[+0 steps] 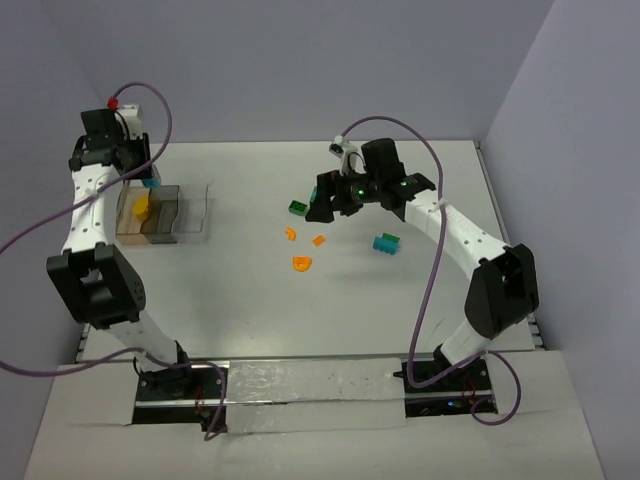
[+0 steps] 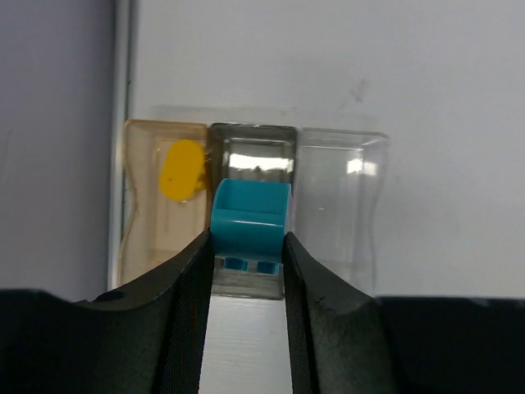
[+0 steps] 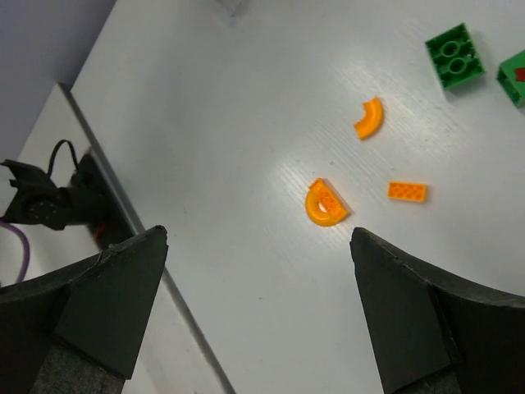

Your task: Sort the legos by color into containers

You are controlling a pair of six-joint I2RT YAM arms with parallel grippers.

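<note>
— Which step is in hand?

— A teal brick [image 2: 250, 215] is pinched between the fingers of the left gripper [image 2: 246, 250] and is held over the smoky tray [image 2: 252, 152]. It is judged to be the placing step. For the next move, the correct tray must be chosen, and then the fingers must be opened so that the brick falls inside the walls and not on a rim.

— And the other arm?

— The right gripper [image 3: 258, 238] is spread wide and nothing is held. It hangs above the orange pieces.

— What is counted?

— Three trays side by side: the amber tray [image 2: 152, 238], the smoky tray and the clear tray [image 2: 340, 213]. One yellow piece [image 2: 182, 168] lies in the amber tray. Teal bricks are two; the second teal brick [image 1: 386, 244] lies on the table [image 1: 250, 320]. Orange pieces are three: the curved piece [image 3: 369, 117], the half disc [image 3: 326, 203] and the flat piece [image 3: 407, 191]. Green bricks are three: the green brick, the edge green brick and the one beside the second teal brick.
</note>
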